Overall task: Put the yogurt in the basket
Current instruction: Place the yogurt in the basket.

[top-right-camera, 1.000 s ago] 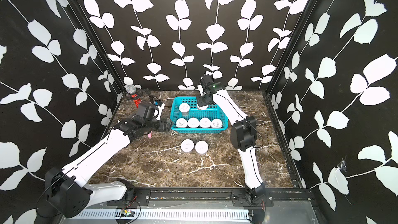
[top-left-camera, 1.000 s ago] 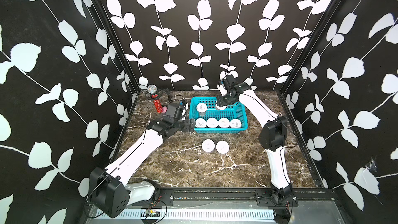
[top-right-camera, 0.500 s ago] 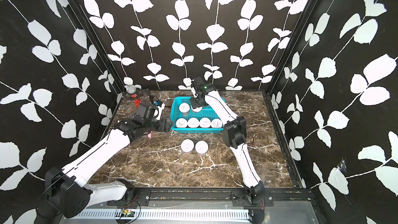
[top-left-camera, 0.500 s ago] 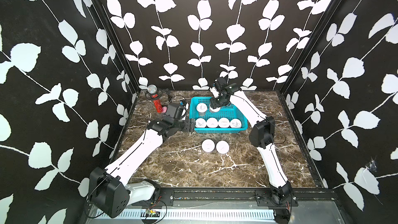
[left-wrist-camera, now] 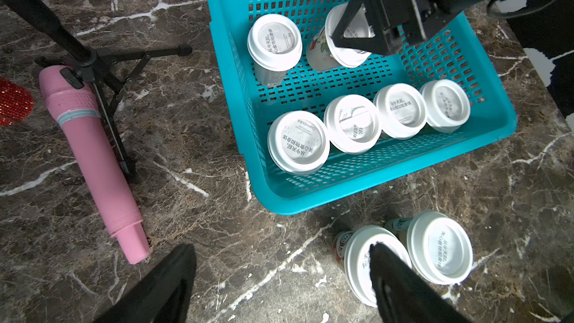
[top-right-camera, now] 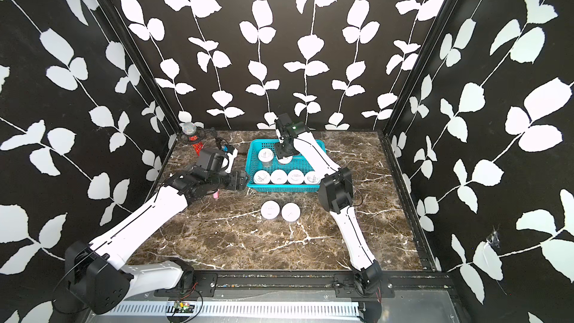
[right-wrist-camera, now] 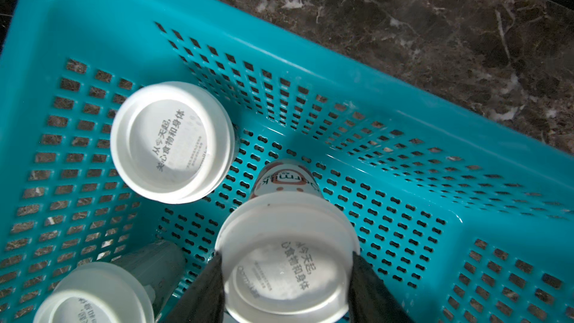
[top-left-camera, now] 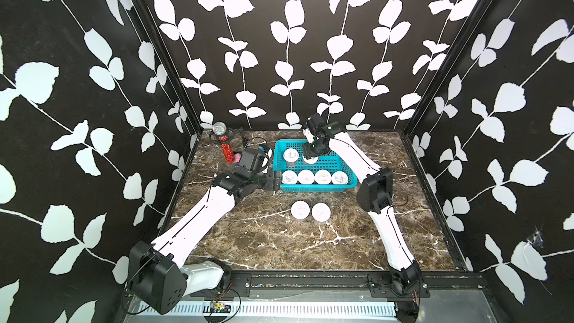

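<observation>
The turquoise basket stands at the back middle of the marble table. A row of several yogurt cups lines its front wall, and one more cup stands at its back left. My right gripper is shut on a tilted yogurt cup low inside the basket, beside that back-left cup. Two yogurt cups stand on the table in front of the basket. My left gripper hangs open over bare table by the basket's front left corner, with nothing between its fingers.
A pink slim microphone lies on the table left of the basket, next to a black tripod stand and a red glittery cylinder. Patterned walls close in the table on three sides.
My right arm has carried its cup leftward along the back of the basket, toward the back-left cup. The left arm has not moved.
</observation>
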